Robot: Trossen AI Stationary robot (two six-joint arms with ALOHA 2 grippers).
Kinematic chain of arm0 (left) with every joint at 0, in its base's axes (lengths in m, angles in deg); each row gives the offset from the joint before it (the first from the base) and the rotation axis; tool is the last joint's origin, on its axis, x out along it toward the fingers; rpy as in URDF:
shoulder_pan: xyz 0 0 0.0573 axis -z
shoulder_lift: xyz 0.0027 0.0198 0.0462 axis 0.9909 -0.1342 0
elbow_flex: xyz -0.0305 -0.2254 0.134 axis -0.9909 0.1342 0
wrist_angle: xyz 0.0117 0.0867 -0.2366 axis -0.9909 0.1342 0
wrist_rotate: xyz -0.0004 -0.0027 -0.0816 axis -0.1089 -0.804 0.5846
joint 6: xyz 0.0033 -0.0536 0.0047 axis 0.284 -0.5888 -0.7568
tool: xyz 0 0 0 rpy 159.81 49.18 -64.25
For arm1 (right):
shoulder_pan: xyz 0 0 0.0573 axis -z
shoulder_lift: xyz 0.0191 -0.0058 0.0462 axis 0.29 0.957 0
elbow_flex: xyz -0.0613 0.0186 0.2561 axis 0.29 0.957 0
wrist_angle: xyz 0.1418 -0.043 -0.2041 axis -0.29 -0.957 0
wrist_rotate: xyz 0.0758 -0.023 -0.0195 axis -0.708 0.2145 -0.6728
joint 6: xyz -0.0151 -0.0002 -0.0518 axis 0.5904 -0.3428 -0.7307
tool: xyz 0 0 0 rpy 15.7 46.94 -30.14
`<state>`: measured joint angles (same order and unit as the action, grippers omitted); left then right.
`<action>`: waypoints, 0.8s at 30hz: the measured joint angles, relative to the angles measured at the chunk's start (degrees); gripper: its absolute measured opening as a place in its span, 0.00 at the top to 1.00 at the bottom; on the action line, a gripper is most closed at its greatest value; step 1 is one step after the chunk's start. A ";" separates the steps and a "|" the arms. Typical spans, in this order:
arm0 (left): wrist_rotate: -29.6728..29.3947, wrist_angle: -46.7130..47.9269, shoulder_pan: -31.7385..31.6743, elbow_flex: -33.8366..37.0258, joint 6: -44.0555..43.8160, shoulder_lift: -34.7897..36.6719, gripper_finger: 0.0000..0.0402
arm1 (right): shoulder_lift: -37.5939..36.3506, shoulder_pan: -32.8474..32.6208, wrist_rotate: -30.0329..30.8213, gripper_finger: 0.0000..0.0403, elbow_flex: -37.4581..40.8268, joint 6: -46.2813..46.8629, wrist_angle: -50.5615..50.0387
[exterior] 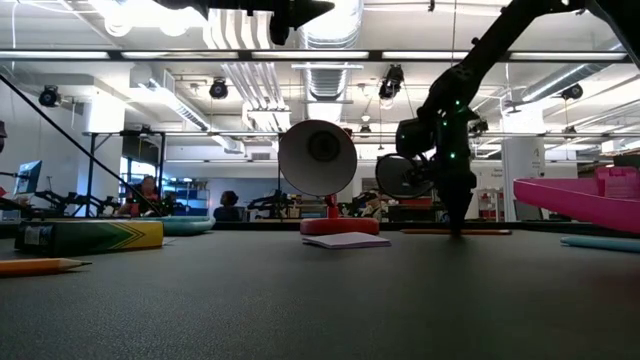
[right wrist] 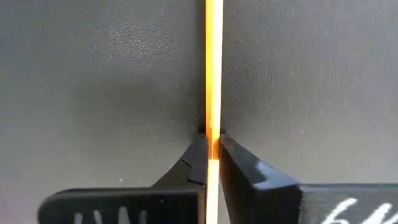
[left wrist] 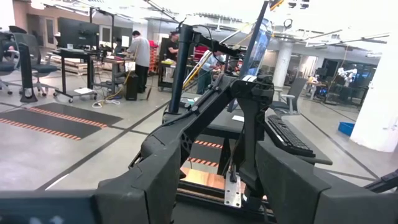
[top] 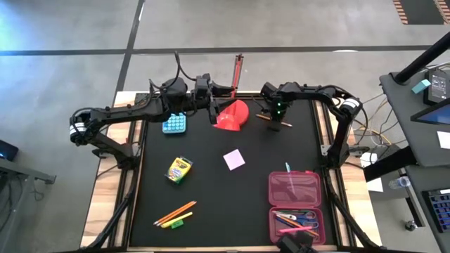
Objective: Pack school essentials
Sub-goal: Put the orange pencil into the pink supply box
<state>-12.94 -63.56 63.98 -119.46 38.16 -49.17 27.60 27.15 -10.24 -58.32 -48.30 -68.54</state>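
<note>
An orange pencil (top: 275, 120) lies on the black mat at the far right, with my right gripper (top: 276, 114) shut on it and pointing down. My left gripper (top: 213, 104) hangs open, high above the red lamp (top: 232, 116), holding nothing. An open pink case (top: 295, 188) at the near right holds several pens and blue-handled scissors (top: 295, 221). On the mat lie a crayon box (top: 178, 169), a pink note pad (top: 234, 159), two pencils (top: 174, 213), a small green item (top: 176, 223) and a teal pen (top: 287, 167). My right gripper pinches the orange pencil's shaft (right wrist: 213, 121) between its two fingers (right wrist: 194, 158), away from either end. The fingers come from above, pointing down, and lie across the pencil. The pencil (exterior: 470, 232) rests flat on the mat.
A light-blue block (top: 174, 124) sits at the far left of the mat, near my left arm. The red lamp stands just left of my right gripper. The pink note pad lies in the middle, between the crayon box and the pink case.
</note>
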 joint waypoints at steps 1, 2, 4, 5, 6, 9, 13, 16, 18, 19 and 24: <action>0.00 0.00 0.00 0.00 0.00 0.00 0.52 | -0.10 0.00 0.13 0.97 0.00 0.87 -0.42; 0.00 0.00 0.00 0.00 -0.02 0.00 0.52 | -0.35 0.00 0.29 0.97 0.00 1.74 -0.98; 0.00 0.00 0.00 0.00 -0.04 0.00 0.52 | -1.50 0.04 0.56 0.97 0.14 3.53 -2.30; 0.00 0.00 0.00 0.00 -0.04 0.00 0.52 | -2.38 0.13 0.85 0.97 0.29 3.83 -3.21; 0.02 0.00 0.00 0.00 -0.05 0.00 0.52 | -3.48 0.18 1.27 0.97 0.56 4.15 -4.50; 0.02 0.00 0.02 0.00 -0.17 0.00 0.52 | -8.20 0.37 1.73 0.98 0.65 6.67 -6.53; 0.04 -0.06 0.04 0.02 -1.61 0.00 0.52 | -15.01 -0.44 1.74 0.98 0.88 14.22 -10.73; 0.04 -0.17 0.04 0.02 -1.60 0.00 0.52 | -21.00 -3.40 1.63 0.98 0.98 18.91 -11.29; 0.04 -0.17 0.04 0.02 -1.62 0.00 0.52 | -25.39 -6.32 1.23 0.98 1.00 22.43 -13.54; 0.06 -0.18 0.04 0.02 -1.64 0.00 0.52 | -27.37 -7.93 1.26 0.98 1.04 24.58 -14.49; 0.18 -0.15 0.04 0.03 -6.72 0.00 0.52 | -37.94 -19.54 1.18 0.98 1.14 37.65 -16.89</action>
<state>-12.76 -63.71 64.02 -119.43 31.44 -49.17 -10.34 7.62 -9.06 -57.18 -10.65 -85.43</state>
